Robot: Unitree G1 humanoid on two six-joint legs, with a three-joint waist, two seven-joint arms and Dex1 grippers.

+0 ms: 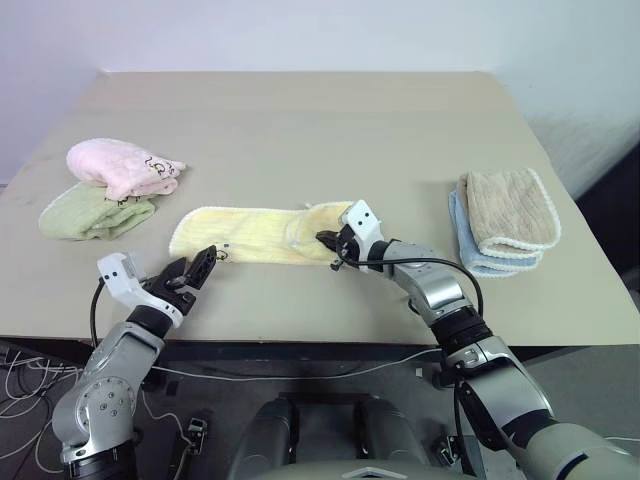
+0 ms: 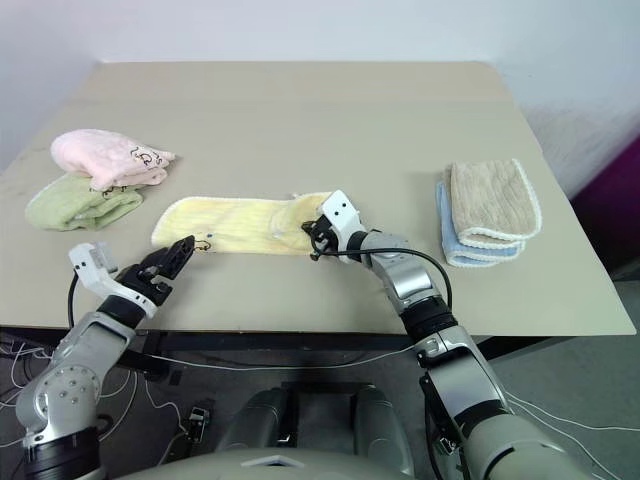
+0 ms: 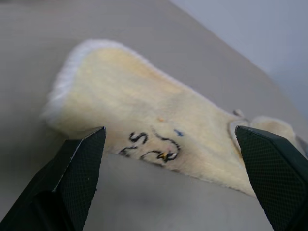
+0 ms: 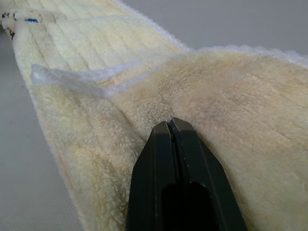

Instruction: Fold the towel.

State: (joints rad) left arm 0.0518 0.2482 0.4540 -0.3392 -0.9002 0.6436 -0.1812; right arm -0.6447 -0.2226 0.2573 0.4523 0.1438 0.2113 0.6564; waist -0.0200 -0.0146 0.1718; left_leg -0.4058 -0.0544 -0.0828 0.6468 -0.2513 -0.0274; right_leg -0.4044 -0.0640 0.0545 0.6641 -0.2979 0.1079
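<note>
The pale yellow towel [image 1: 250,232] lies stretched left to right near the table's front edge, with its right end folded back and bunched. At that right end my right gripper [image 1: 325,240] is shut, its fingertips [image 4: 171,126] resting on the pile of the towel [image 4: 96,96]. My left gripper [image 1: 197,268] hovers open just in front of the towel's left end. In the left wrist view its two fingers [image 3: 79,159] stand wide apart, framing the towel's near edge and a small dark printed mark [image 3: 151,147].
A pink towel [image 1: 115,165] rests on a green one [image 1: 90,212] at the table's left. On the right, a folded tan towel [image 1: 510,208] lies on a blue one [image 1: 470,250]. The table's front edge [image 1: 300,335] runs just below both grippers.
</note>
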